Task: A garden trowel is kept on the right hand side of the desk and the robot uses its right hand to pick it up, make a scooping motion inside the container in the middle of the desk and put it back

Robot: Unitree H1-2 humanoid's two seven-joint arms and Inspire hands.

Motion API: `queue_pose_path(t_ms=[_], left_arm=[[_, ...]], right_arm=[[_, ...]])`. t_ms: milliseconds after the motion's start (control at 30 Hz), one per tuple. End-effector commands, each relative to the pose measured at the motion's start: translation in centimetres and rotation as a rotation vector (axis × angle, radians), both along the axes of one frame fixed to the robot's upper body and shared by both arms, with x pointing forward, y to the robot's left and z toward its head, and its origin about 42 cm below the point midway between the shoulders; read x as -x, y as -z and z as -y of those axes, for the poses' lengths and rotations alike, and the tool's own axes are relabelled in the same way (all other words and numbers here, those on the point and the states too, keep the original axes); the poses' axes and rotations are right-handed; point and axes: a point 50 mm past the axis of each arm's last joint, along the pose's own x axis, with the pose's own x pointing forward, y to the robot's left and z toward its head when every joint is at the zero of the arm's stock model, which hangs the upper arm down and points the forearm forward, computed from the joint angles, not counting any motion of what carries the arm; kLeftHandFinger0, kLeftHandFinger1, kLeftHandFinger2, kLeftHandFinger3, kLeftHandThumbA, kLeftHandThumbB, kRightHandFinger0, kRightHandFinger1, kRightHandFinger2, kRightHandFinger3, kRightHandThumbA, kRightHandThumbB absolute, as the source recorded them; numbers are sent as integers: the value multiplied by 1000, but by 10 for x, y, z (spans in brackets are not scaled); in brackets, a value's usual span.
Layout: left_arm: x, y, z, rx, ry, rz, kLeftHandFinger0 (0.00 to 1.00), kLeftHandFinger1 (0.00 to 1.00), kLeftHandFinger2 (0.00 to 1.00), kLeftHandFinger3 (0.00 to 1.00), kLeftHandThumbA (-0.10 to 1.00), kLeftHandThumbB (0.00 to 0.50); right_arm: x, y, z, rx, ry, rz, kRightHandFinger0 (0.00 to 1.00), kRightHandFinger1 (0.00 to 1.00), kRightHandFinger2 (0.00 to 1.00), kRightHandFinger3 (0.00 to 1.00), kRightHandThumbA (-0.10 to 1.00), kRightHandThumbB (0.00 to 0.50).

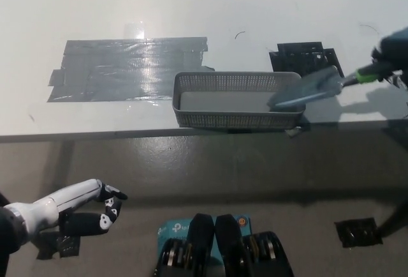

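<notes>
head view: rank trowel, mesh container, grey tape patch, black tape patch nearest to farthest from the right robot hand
1. garden trowel, held in the right robot hand, far right
2. black tape patch, right of centre
3. mesh container, middle
4. grey tape patch, left

Right end of container is blocked by the trowel, tilted across the rim; right-side approach is barred by its handle. Left and middle of the interior are seen open. Desk behind is covered only by flat grey and black tape.
</notes>
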Motion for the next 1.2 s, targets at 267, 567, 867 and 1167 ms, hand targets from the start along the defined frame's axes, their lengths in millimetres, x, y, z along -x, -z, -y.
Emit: queue_pose_path(t_ms=[267,567,867,1167], left_arm=[[-7,-14,0,-10,12,27,1000,843,864,1000,1000,439],[-5,-23,3,-4,28,53,1000,861,891,1000,1000,380],[-7,-28,2,-12,15,59,1000,881,894,1000,1000,371],[-11,-27,2,-27,15,59,1000,860,869,1000,1000,396]], right_arm=[[-4,-107,-50,0,-115,219,0,283,535,39,-100,90],[6,-101,-56,66,-169,254,0,86,381,292,-100,114],[3,-92,-45,176,-124,261,0,48,201,727,-100,0],[-9,-74,-33,278,34,213,605,752,865,887,-100,0]])
